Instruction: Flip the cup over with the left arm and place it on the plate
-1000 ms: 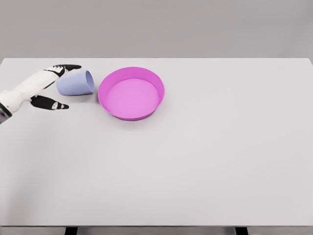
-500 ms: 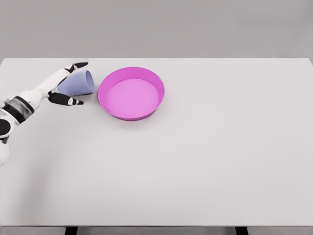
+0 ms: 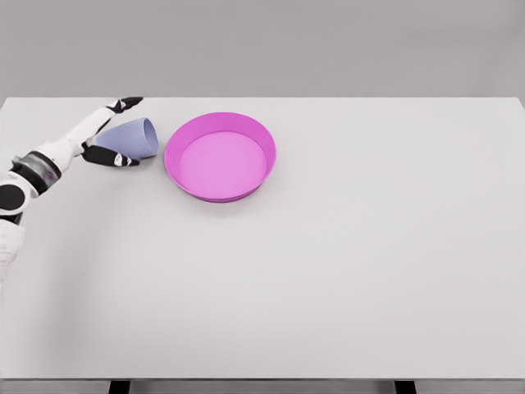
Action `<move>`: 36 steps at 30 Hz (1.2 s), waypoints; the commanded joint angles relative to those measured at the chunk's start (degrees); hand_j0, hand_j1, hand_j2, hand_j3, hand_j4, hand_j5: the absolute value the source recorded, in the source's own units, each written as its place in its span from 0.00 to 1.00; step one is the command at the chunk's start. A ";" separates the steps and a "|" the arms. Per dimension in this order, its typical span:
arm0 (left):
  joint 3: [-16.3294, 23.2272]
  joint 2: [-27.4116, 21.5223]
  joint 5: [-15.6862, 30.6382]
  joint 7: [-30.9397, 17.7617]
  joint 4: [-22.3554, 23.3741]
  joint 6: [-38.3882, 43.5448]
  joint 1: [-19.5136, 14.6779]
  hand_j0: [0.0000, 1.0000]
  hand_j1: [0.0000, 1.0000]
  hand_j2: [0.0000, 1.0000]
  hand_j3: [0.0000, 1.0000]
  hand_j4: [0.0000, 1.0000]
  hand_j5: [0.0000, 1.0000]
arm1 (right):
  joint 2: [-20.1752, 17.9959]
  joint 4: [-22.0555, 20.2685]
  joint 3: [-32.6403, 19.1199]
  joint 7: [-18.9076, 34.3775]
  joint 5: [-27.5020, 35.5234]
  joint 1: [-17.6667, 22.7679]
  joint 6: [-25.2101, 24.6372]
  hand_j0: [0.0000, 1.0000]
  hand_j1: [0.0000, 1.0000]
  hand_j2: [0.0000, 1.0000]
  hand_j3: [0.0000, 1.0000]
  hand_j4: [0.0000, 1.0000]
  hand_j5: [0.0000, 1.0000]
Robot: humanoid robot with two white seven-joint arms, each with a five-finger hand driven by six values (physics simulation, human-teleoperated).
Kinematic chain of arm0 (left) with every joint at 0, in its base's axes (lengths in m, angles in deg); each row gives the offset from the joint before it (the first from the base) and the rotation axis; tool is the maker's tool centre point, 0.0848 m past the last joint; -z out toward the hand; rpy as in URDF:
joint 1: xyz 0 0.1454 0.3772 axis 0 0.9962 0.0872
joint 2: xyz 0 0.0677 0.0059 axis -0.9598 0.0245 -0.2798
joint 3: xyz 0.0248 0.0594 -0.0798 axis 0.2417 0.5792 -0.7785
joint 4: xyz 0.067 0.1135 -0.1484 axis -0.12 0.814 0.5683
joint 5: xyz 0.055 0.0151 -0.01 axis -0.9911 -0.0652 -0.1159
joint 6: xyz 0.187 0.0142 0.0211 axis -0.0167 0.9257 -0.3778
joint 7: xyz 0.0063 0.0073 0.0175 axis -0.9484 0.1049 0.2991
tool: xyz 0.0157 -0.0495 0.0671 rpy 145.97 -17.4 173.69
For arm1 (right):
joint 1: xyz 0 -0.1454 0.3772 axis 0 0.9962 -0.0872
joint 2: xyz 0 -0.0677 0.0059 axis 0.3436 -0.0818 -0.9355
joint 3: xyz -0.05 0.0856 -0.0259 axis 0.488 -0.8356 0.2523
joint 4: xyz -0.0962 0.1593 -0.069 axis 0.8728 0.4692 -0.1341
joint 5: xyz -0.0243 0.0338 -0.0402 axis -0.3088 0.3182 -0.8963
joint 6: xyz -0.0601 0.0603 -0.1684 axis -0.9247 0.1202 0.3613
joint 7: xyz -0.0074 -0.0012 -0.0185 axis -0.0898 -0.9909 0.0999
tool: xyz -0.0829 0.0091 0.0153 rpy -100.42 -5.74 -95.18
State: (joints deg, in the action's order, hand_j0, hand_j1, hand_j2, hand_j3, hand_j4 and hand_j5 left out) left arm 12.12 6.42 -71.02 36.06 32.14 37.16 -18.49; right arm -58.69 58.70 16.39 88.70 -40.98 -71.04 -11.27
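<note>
1. The fingers (image 3: 111, 158) of the left hand (image 3: 97, 135) are spread apart around the closed end of the cup (image 3: 130, 139): one dark fingertip lies on the near side, low by the worktop (image 3: 344, 279), and another reaches over the far side at the top. Whether they already press on the cup wall I cannot tell; they look placed around it, not clamped.

2. The left arm comes in from the left edge, low, and stretches toward the far left part of the worktop. The right hand is not visible at all.

3. The cup, pale lavender in colour, lies on its side. Its open mouth points to the right, toward the plate (image 3: 220, 190), and its base points to the hand. It is just beside the plate's left rim, but a narrow strip of worktop shows between them.

4. The plate is a pink round dish with a raised wall and it holds nothing.

5. How the cup will handle — a judgement only: it looks light, stiff and smooth, so it could roll or slide away if it is pushed from one side only. The wall is slightly conical, which may let the fingers slip toward the narrow base.

6. A good place to hold seems the middle of the body, thumb on the near side and the other fingers on the far side — then the wrist can turn the cup upright before it is lifted over the rim.
</note>
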 commanded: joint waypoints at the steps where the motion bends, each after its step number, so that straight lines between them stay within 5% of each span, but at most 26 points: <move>1: 0.14 0.20 0.31 0.02 0.84 0.08 0.00 1.00 1.00 1.00 1.00 1.00 1.00 | 0.00 0.00 0.05 0.01 -0.01 0.00 0.01 1.00 1.00 1.00 1.00 1.00 1.00; 7: 0.14 0.37 -1.79 0.02 0.76 0.78 -0.09 1.00 1.00 1.00 1.00 1.00 1.00 | 0.00 0.00 -0.04 0.01 -0.01 0.00 0.01 1.00 1.00 1.00 1.00 1.00 1.00; 10: 0.05 0.63 -9.35 0.02 -0.21 2.98 -0.09 1.00 1.00 1.00 1.00 1.00 1.00 | 0.00 0.00 -0.04 0.01 -0.01 0.00 0.01 1.00 1.00 1.00 1.00 1.00 1.00; 21: 0.14 1.16 -10.06 -2.43 -4.25 7.02 -0.88 1.00 1.00 1.00 1.00 1.00 1.00 | 0.00 0.00 -0.04 0.01 -0.01 0.00 0.01 1.00 1.00 1.00 1.00 1.00 1.00; 26: 1.19 1.34 -12.60 -4.20 -7.77 8.07 -0.88 0.85 0.85 0.85 0.85 0.85 0.85 | 0.00 0.00 0.05 0.01 -0.01 0.00 0.01 1.00 1.00 1.00 1.00 1.00 1.00; 28: 1.37 1.34 -15.77 -4.20 -9.18 10.36 -0.79 0.85 0.85 0.85 0.85 0.85 0.85 | 0.00 0.00 0.05 0.01 -0.01 0.00 0.01 1.00 1.00 1.00 1.00 1.00 1.00; 36: 1.37 1.25 -16.21 -5.78 -9.18 11.24 -0.88 0.80 0.80 0.80 0.80 0.80 0.80 | 0.00 0.00 -0.04 0.01 -0.01 0.00 0.01 1.00 1.00 1.00 1.00 1.00 1.00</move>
State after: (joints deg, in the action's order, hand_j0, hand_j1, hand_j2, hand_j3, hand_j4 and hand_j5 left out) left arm 13.51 7.70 -87.24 30.66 23.07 48.13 -19.37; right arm -58.69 58.70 16.38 88.69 -40.98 -71.04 -11.27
